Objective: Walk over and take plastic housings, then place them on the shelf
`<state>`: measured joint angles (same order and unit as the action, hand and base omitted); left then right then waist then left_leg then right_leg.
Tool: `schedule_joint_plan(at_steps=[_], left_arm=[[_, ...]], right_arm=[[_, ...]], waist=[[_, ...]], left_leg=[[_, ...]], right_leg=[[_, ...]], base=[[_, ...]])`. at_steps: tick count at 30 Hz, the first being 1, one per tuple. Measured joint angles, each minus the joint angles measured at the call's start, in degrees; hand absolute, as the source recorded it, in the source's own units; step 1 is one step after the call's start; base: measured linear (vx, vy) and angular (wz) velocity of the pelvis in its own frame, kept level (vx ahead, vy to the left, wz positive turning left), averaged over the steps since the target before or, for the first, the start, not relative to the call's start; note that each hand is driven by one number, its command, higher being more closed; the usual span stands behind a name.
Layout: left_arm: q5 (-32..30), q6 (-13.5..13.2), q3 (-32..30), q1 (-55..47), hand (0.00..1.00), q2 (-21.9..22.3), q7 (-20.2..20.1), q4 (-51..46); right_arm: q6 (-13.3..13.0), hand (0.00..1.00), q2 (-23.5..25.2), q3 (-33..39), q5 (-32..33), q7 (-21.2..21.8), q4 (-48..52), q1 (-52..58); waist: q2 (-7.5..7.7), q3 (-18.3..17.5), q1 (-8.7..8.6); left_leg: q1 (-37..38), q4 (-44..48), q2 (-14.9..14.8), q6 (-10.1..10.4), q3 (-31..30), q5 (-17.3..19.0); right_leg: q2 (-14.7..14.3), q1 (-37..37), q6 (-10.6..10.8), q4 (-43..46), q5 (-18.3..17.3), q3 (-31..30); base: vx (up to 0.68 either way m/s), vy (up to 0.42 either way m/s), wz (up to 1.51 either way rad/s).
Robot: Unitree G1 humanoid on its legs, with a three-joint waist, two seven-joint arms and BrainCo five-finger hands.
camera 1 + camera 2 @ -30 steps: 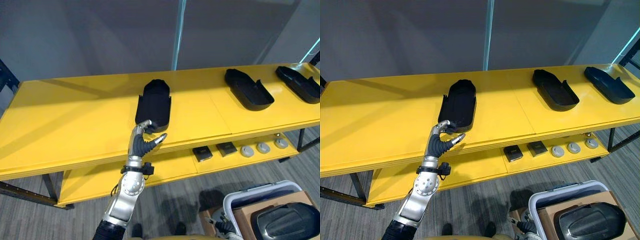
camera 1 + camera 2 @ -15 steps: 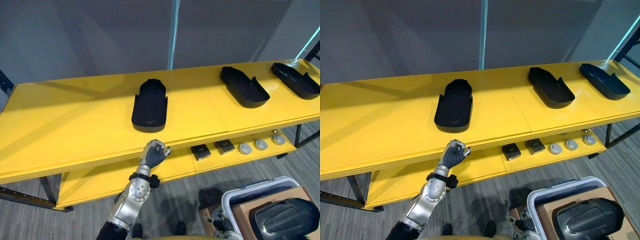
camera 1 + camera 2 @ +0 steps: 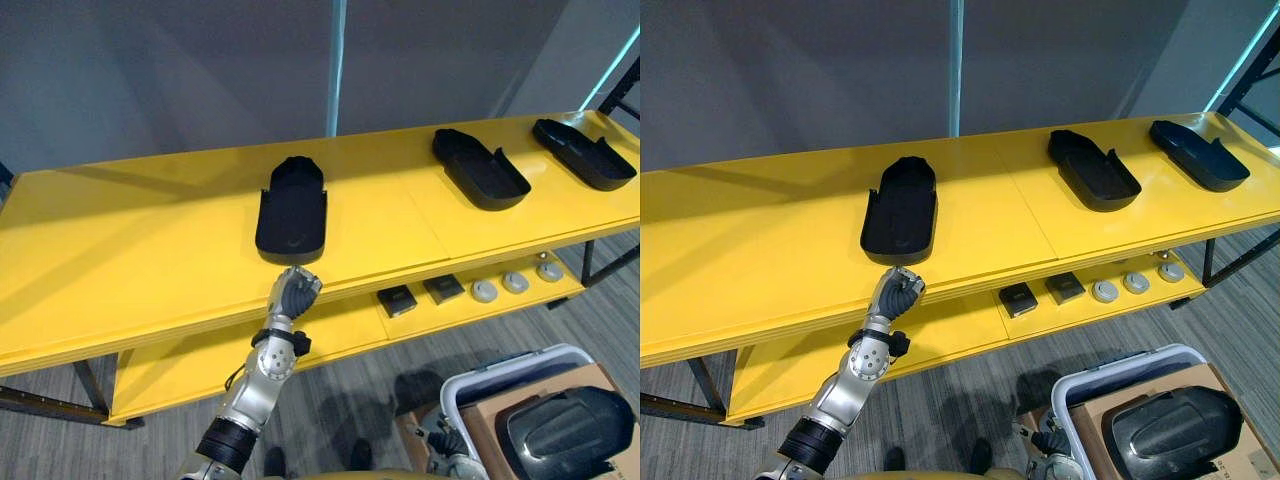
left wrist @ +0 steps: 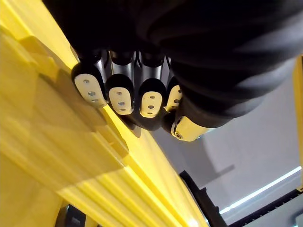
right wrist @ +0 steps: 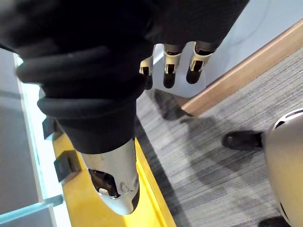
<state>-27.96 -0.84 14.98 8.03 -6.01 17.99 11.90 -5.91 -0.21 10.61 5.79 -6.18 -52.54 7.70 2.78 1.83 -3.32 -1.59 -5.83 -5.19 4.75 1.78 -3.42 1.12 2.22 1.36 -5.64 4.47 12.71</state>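
plastic housing (image 3: 291,212) lies on the shelf (image 3: 120,250) top, near its front edge. my left hand (image 3: 297,290) is balled up empty just below that edge. i reckon a careless move could knock the edge and jolt the housing off.

No text, number or sign can be read anywhere. The small dark boxes (image 3: 400,300) on the lower shelf (image 3: 180,365) possibly bear markings, too small to tell.
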Motion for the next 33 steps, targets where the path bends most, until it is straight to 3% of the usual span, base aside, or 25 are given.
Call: schedule_joint_plan(at_steps=[17, 33], left_arm=[[0.2, 2.8, -4.8, 8.8, 1.00, -1.2, 2.1, 6.4], [1.5, 3.0, -6.7, 11.8, 1.00, -1.6, 2.2, 9.4]], right_arm=[[0.2, 0.00, -0.1, 0.3, -1.4, 0.1, 2.5, -1.1], [0.2, 0.00, -0.1, 0.7, -1.4, 0.1, 2.5, -0.6]], waist=[[0.07, 0.7, -2.09], [-0.19, 1.1, -2.35]], left_leg=[[-0.5, 0.3, -0.1, 0.1, 1.9, 0.2], [-0.4, 0.1, -0.3, 0.2, 3.4, 0.4]], right_leg=[[0.0, 1.2, -0.3, 0.0, 0.3, -1.3], [-0.3, 1.9, -0.1, 0.0, 0.4, -3.0]], base=[[0.01, 0.010, -0.03], [0.00, 0.014, -0.06]])
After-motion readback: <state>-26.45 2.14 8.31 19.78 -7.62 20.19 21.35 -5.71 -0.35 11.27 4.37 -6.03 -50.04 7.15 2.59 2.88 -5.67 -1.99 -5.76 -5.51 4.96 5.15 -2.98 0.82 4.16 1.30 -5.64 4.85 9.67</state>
